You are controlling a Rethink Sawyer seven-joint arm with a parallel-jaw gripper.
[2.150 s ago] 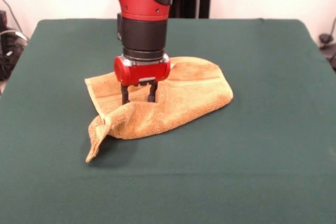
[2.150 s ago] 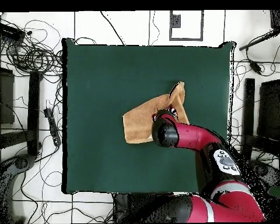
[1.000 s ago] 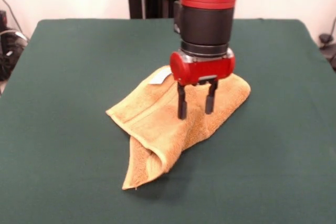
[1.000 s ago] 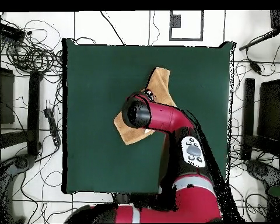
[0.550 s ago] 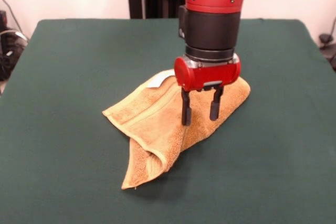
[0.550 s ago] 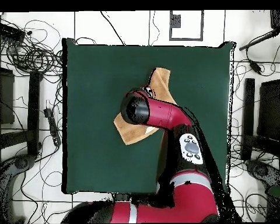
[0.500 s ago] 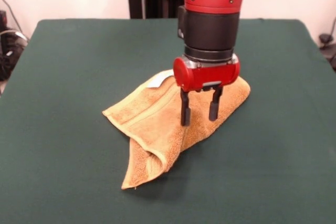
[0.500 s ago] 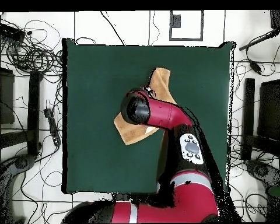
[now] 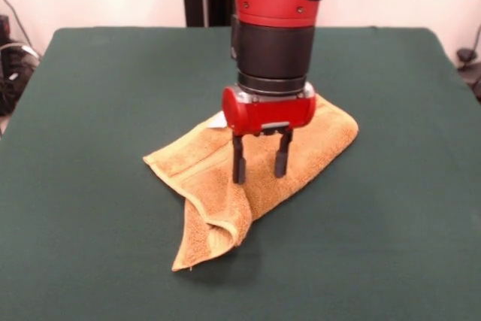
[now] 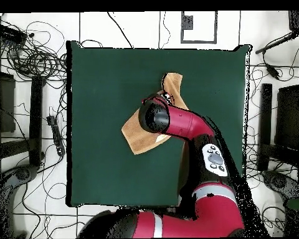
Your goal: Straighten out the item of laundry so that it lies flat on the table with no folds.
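The towel (image 9: 263, 163) lies crumpled near the middle of the green counter (image 9: 391, 246), one end folded over into a narrow flap that points toward the front view's lower left. The pincer (image 9: 261, 169) hangs upright over the towel with its two fingers (image 9: 239, 163) apart, gripping nothing; whether the tips touch the cloth I cannot tell. The front view shows this gap. From overhead, the arm (image 10: 177, 124) hides the pincer and the towel's (image 10: 136, 138) middle.

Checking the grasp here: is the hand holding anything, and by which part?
Nothing held: the hand hangs open over the towel.
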